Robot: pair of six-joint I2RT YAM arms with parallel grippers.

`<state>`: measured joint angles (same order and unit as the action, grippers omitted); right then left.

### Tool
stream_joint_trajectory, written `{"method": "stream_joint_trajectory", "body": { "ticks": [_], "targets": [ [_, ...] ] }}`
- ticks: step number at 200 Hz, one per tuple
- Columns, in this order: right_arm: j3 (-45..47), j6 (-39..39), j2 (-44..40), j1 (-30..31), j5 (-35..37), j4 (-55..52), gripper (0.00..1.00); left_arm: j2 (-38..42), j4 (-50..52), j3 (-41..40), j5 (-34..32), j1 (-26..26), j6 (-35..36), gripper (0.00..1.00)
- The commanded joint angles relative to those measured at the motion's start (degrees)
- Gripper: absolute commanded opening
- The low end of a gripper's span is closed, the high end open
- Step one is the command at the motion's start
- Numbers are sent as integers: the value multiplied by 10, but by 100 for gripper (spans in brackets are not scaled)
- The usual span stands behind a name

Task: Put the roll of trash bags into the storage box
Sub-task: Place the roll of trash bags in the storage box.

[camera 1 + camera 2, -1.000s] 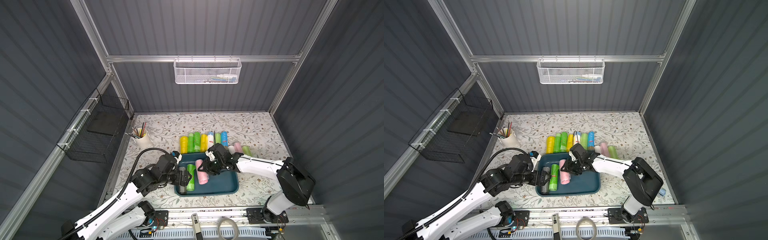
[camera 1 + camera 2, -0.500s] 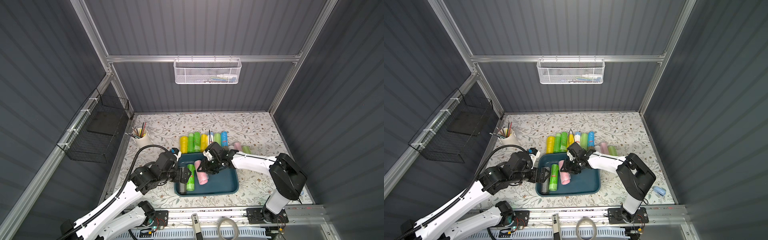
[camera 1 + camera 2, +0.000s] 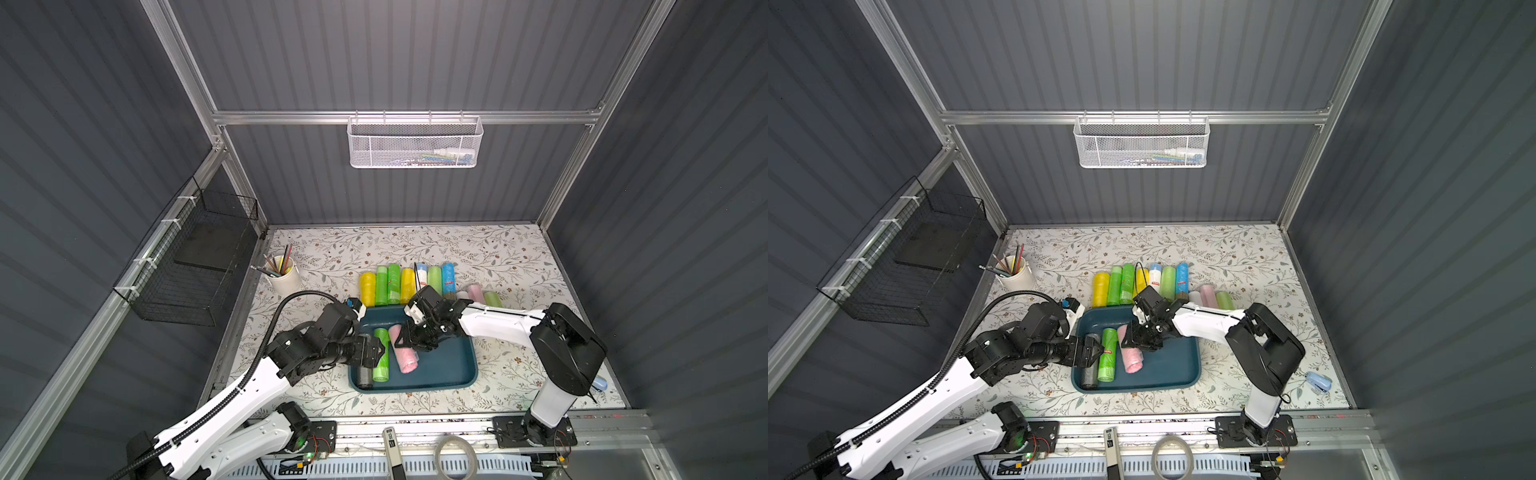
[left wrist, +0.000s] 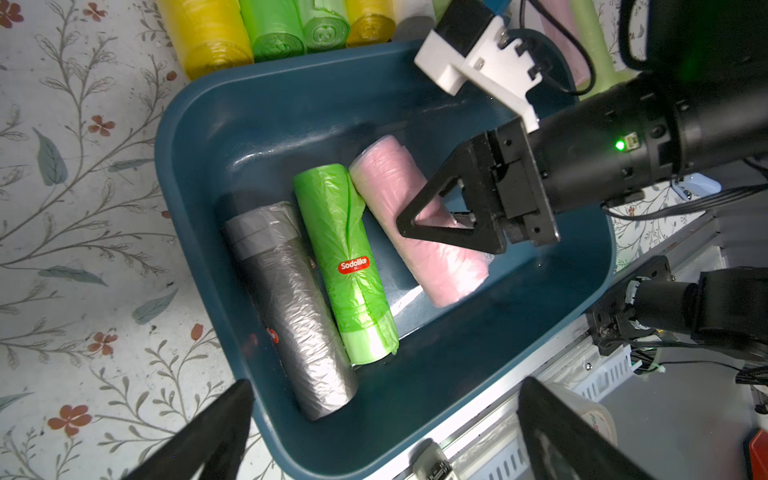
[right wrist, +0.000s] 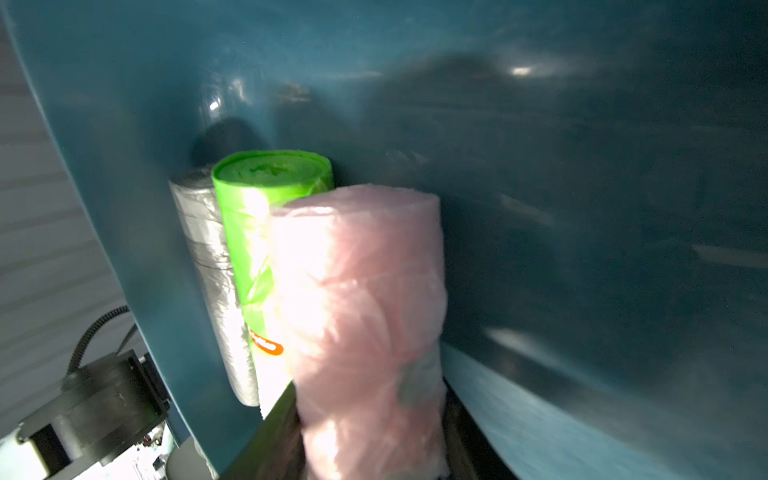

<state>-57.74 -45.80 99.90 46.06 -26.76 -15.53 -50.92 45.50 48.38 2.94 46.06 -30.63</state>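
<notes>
The storage box (image 3: 457, 380) (image 3: 1183, 382) is a dark teal tray near the table's front. A pink roll of trash bags (image 3: 405, 353) (image 3: 1131, 357) (image 4: 386, 178) (image 5: 357, 291) lies slanted on its floor, touching a green roll (image 3: 381, 353) (image 4: 349, 257). A grey roll (image 3: 365, 374) (image 4: 291, 299) lies at the box's left wall. My right gripper (image 3: 409, 338) (image 3: 1136, 338) (image 5: 368, 415) is shut on the pink roll's far end, one finger on each side. My left gripper (image 3: 376, 351) (image 3: 1096, 351) (image 4: 386, 386) hangs open and empty over the box's left side.
A row of several coloured rolls (image 3: 409, 280) lies just behind the box. A cup of pencils (image 3: 283, 272) stands at the left. A black wire basket (image 3: 195, 266) and a white mesh basket (image 3: 415, 143) hang on the walls. A blue stapler (image 3: 1318, 382) lies front right.
My right gripper has shifted a little to the left with the pink roll, bringing it down against the green roll. The left arm has barely moved.
</notes>
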Motion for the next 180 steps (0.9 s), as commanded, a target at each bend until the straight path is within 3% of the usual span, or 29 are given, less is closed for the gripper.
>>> {"method": "stream_joint_trajectory", "body": {
  "ticks": [1,62,137,180],
  "targets": [
    [-19,31,8,-7,-24,-13,46,17,22,-2,-4,0,-6,100],
    [-7,23,11,-5,-27,19,55,37,10,-27,2,0,-23,100],
    [-4,30,1,-1,-33,30,59,7,2,-20,0,0,-17,100],
    [-1,39,-17,-2,-56,40,66,-11,2,-11,-4,-1,-9,100]
  ]
}}
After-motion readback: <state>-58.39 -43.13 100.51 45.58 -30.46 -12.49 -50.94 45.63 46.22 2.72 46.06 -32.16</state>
